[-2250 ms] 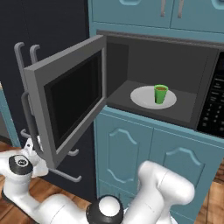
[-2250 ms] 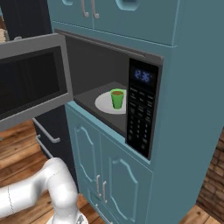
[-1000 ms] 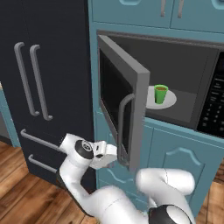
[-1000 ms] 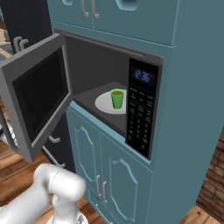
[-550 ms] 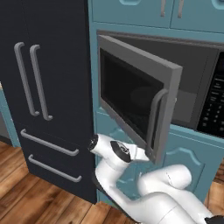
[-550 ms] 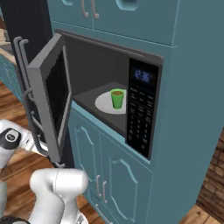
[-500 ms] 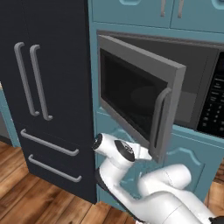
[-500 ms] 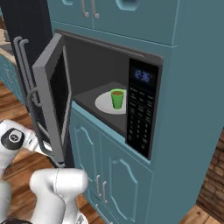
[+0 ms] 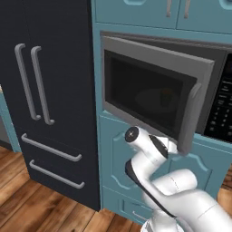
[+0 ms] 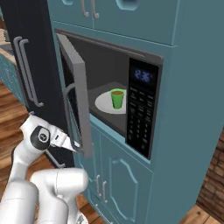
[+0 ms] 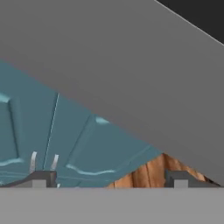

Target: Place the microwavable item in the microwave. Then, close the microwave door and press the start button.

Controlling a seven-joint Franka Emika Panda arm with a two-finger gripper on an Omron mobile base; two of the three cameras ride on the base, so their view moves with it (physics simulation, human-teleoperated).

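The green cup (image 10: 117, 98) with brown liquid stands on the white turntable plate (image 10: 103, 104) inside the microwave (image 10: 114, 65). Through the dark glass the cup (image 9: 165, 95) shows only faintly. The microwave door (image 9: 149, 90) hangs partly open, hinged on the left, its free edge with the handle (image 9: 189, 118) toward the keypad (image 9: 221, 113). My gripper (image 9: 176, 148) sits just below the door's lower free corner, open, with nothing between its fingers. In the hand view the gripper (image 11: 109, 179) looks past the grey door frame (image 11: 131, 78) toward the lower cabinets and floor. From the right, the gripper (image 10: 74, 145) touches the door (image 10: 78, 98) at its bottom edge.
A tall black fridge (image 9: 45, 90) with grey bar handles (image 9: 36, 86) stands left of the microwave. Blue cabinet doors (image 9: 115, 158) run below it and blue cupboards (image 10: 122, 17) above. Wooden floor (image 9: 27, 208) lies underneath.
The microwave door has swung from wide open to partly open. My arm has swept rightward along with the door's lower edge, gripper staying open. The cup has not moved.
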